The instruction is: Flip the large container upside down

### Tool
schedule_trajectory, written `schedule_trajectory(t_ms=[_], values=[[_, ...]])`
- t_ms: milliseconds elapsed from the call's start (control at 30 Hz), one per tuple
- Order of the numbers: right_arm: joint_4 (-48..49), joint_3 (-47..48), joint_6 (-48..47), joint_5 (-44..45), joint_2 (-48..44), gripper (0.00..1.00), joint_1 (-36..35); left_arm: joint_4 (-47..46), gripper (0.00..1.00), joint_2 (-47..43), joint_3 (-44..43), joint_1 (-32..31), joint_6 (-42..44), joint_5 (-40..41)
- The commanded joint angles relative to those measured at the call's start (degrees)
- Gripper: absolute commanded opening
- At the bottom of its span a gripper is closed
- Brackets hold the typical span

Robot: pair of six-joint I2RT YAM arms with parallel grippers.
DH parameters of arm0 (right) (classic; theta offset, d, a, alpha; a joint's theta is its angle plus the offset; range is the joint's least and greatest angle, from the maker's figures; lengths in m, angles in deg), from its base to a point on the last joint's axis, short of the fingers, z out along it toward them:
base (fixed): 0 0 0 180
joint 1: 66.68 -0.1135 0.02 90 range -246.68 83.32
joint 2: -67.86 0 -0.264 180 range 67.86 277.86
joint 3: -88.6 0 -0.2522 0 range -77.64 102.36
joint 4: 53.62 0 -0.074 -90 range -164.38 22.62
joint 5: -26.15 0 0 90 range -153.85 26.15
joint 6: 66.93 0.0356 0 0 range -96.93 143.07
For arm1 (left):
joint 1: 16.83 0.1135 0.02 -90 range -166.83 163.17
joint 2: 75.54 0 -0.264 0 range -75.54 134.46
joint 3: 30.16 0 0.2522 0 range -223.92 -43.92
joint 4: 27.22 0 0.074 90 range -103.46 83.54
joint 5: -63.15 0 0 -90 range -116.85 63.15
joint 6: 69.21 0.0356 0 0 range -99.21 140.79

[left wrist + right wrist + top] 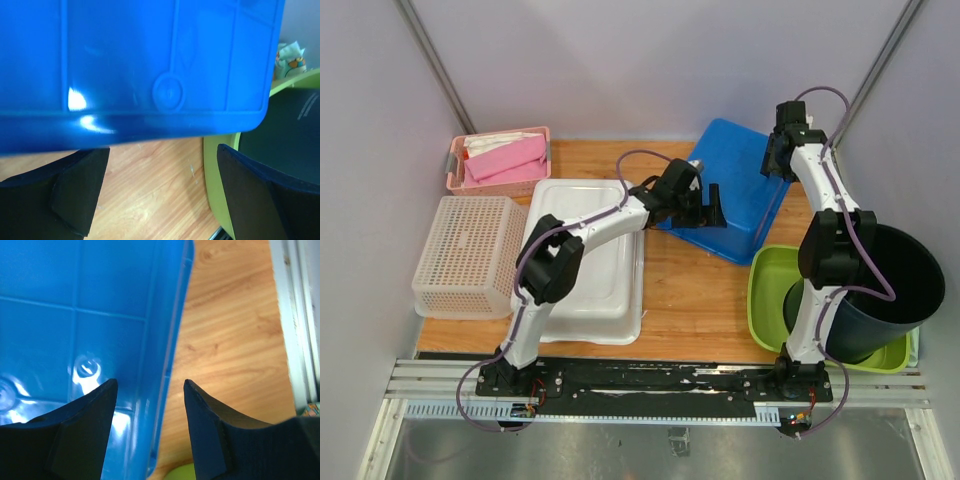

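The large blue container (735, 190) lies at the back middle of the wooden table, its broad face up. In the left wrist view its ribbed blue face (140, 65) fills the top half, above the tabletop. My left gripper (708, 207) is open at the container's near left edge, and its fingers (162, 167) hold nothing between them. My right gripper (775, 160) is open at the container's far right edge. In the right wrist view its fingers (150, 387) stand on either side of the blue rim (170, 350) without closing on it.
A white shallow tray (585, 260) lies left of centre. A pale lattice basket (470, 255) stands upside down at the left, with a pink basket of cloths (500, 160) behind it. A green tub (768, 300) at the right holds a black bucket (890, 290).
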Motion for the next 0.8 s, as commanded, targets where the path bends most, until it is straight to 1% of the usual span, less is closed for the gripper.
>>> schedule_trajectory(t_ms=[0,100,133,233,400,533,600,700,767], values=[[-0.51,-11.34,1.58,5.4,-5.6,0.54,-1.25,-0.32,0.93,3.16,-5.33,2.33,0.1,-0.16],[1.41,-17.68,3.35,3.99,-9.9,0.51,-1.25,3.33,0.93,7.49,-12.87,3.76,1.25,0.25],[1.51,-19.19,3.84,3.02,-10.95,0.48,-1.34,4.69,0.93,9.05,-16.56,4.32,1.63,0.48],[1.78,-22.69,4.72,0.53,-13.93,0.45,-1.66,6.87,0.93,12.14,-22.16,6.18,1.39,0.23],[2.09,-26.42,5.73,-3.28,-18.16,0.45,-2.79,5.99,0.93,11.81,-22.5,8.86,0.65,0.3],[3.77,-28.91,8.12,-10.9,-20.92,0.44,-3.82,3.85,0.94,11.77,-23.07,10.55,0.2,-0.15],[4.46,-30.03,9.57,-13.58,-21.76,0.44,-4.77,4.15,0.94,12.64,-25.23,10.9,0.4,-0.68],[6.88,-31.63,12.42,-18.38,-22.61,0.47,-5.52,8.0,0.94,14.56,-31.1,11.08,1.91,-0.49],[9.34,-33.11,14.49,-22.39,-23.02,0.49,-5.67,9.98,0.95,13.47,-33.02,11.13,3.95,1.06]])
